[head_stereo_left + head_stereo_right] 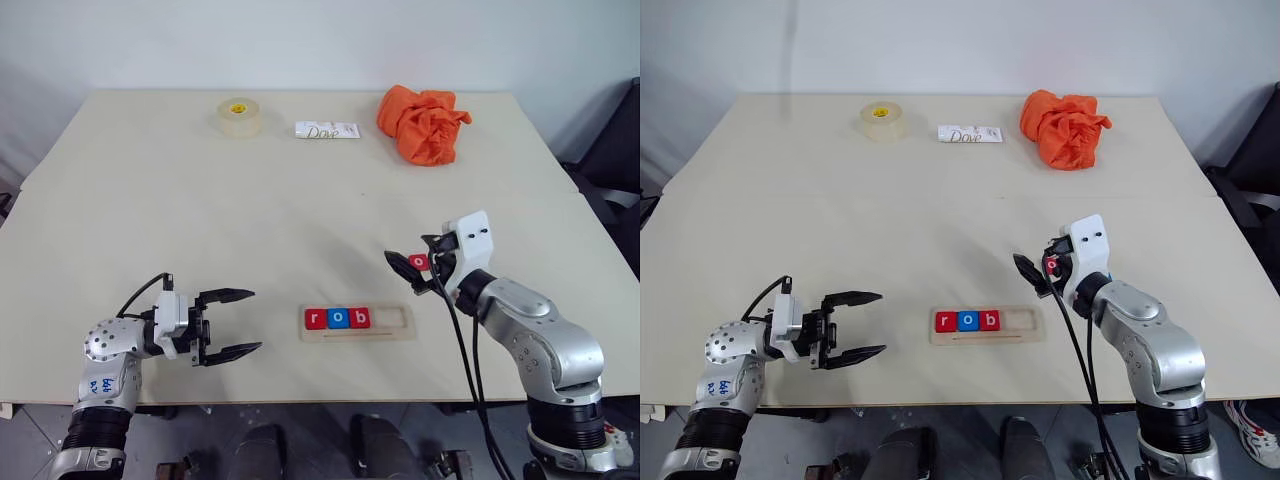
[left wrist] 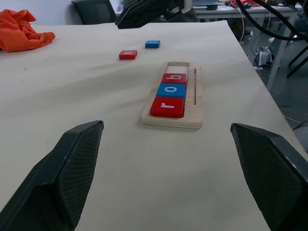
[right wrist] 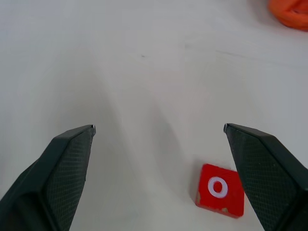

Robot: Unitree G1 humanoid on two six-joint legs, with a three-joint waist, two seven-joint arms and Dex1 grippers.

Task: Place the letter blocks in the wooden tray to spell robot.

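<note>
Tray (image 1: 390, 326) on table (image 1: 200, 200) with red r, blue o, red b blocks (image 1: 338, 319); left hand (image 1: 232, 323) open, empty; right hand (image 3: 159, 163) open over red o block (image 3: 220, 189).

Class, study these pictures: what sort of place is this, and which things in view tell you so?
Probably a robotics lab or test room: a plain pale table against a bare wall, staged with props such as a tape roll and an orange cloth, with office chairs and other desks behind.
</note>
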